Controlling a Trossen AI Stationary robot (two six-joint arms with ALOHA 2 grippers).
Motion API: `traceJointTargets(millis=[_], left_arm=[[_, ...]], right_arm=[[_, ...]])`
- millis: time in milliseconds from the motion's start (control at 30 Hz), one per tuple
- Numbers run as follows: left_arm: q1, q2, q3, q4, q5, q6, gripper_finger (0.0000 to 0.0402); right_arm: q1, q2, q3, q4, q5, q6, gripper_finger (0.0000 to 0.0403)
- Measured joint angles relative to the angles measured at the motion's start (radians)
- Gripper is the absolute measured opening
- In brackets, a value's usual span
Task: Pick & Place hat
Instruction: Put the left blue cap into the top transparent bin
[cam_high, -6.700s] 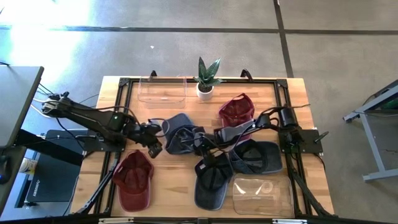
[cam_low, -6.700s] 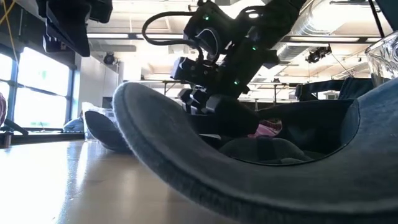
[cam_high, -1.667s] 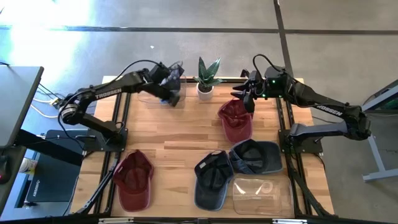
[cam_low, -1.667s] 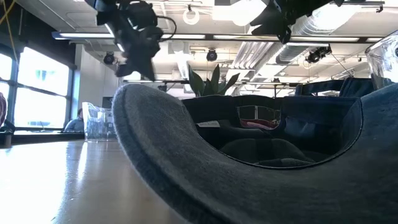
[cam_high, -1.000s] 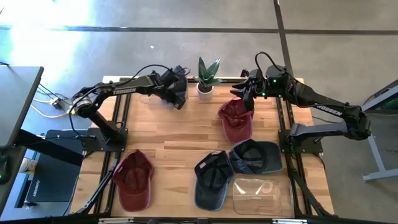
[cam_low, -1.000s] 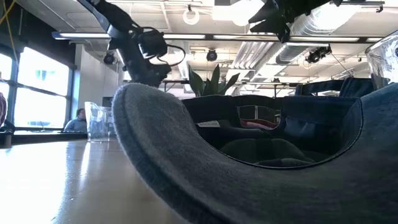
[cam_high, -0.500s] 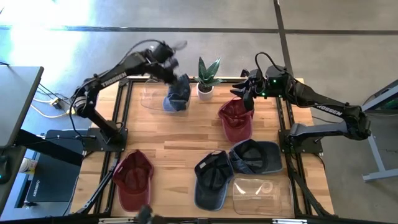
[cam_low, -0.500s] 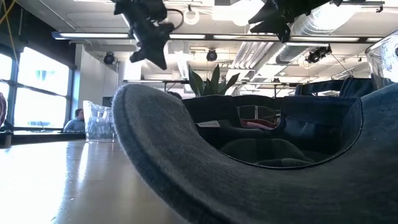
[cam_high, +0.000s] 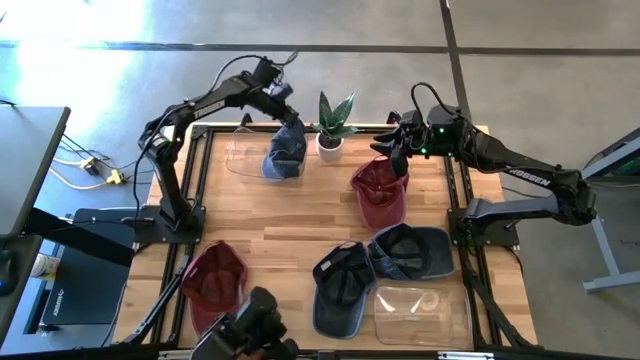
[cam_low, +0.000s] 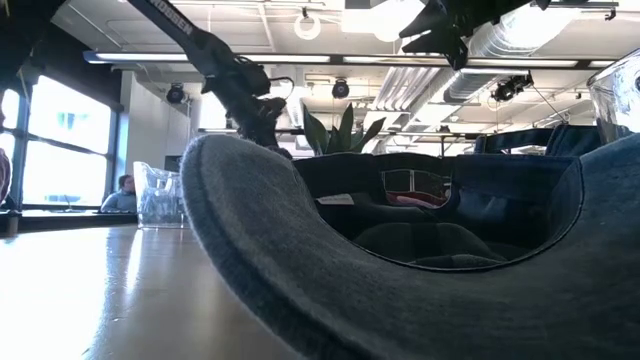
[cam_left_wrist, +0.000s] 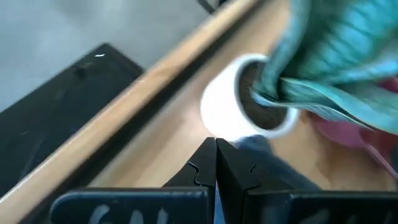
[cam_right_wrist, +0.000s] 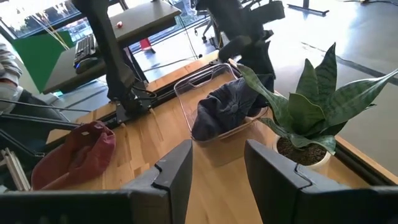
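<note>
A blue hat (cam_high: 287, 150) lies crumpled at the far edge, its lower part (cam_right_wrist: 224, 109) lying in and over the rim of a clear container (cam_high: 245, 155). My left gripper (cam_high: 285, 112) is shut just above it, next to the potted plant (cam_high: 333, 125). My right gripper (cam_high: 395, 150) stands open above a red hat (cam_high: 380, 190) at the far right, with nothing between its fingers (cam_right_wrist: 180, 168). My left gripper holds nothing, its shut fingertips at the blue hat's upper edge (cam_left_wrist: 258, 144). It comes from above, slanting down. The hat lies slack below it, its lower part resting on the container's rim (cam_right_wrist: 239, 127).
A second red hat (cam_high: 213, 285) lies near left. Two dark blue hats (cam_high: 345, 285) (cam_high: 410, 250) lie near right beside another clear container (cam_high: 420, 310). One blue brim (cam_low: 300, 260) fills the low view. A dark object (cam_high: 245, 335) shows at the near edge.
My left gripper has swung toward the far edge and the plant, turning as it went. The blue hat, bunched at the fingers a second ago, now lies below them over the container's right end. My right arm has risen and moved to above the red hat at the far right.
</note>
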Motion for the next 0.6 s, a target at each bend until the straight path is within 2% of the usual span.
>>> traceJointTargets(millis=[300, 467, 600], left_arm=[[-0.031, 0.017, 0.002, -0.073, 0.193, 0.213, 0.0], [-0.032, 0.017, 0.002, -0.221, 0.087, 0.359, 0.0], [-0.03, 0.018, 0.002, -0.249, 0.016, 0.412, 0.0]], right_arm=[[0.0, 0.0, 0.0, 0.064, 0.031, 0.02, 0.0142], [0.0, 0.0, 0.0, 0.121, 0.061, 0.033, 0.0142], [0.0, 0.0, 0.0, 0.127, 0.096, 0.042, 0.0142]])
